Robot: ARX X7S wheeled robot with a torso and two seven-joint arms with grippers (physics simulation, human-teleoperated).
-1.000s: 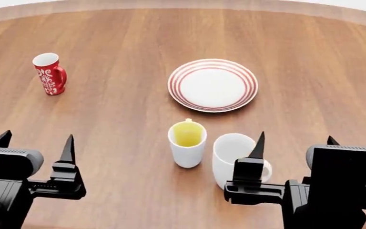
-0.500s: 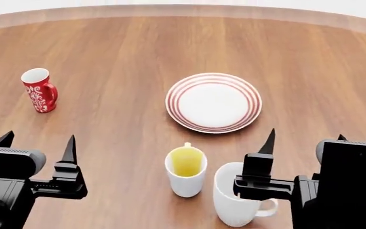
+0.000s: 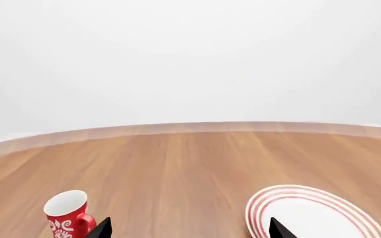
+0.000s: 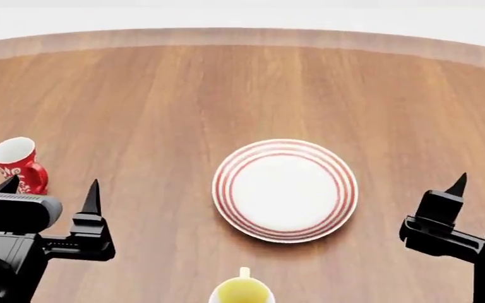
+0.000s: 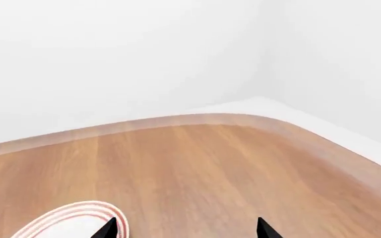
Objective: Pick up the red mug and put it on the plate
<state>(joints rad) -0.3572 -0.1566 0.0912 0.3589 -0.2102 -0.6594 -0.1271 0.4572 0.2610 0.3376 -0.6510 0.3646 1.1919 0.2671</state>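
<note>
Red mug (image 4: 18, 165) stands straight up in the head view, mouth up, far left on the wooden table (image 4: 242, 88), well apart from the plate (image 4: 285, 189) in the middle. Bare wood runs between them and back to the curved far edge. The left gripper (image 4: 50, 189) hangs near the mug, claws wide, holding nothing. The right gripper (image 4: 457, 189) shows one claw; I cannot tell its state here.

Left wrist view: the mug (image 3: 68, 213) and plate (image 3: 316, 213) sit well apart.

Right wrist view: two wide-apart claw tips, nothing between, the plate's rim (image 5: 71, 218) nearby.
</note>
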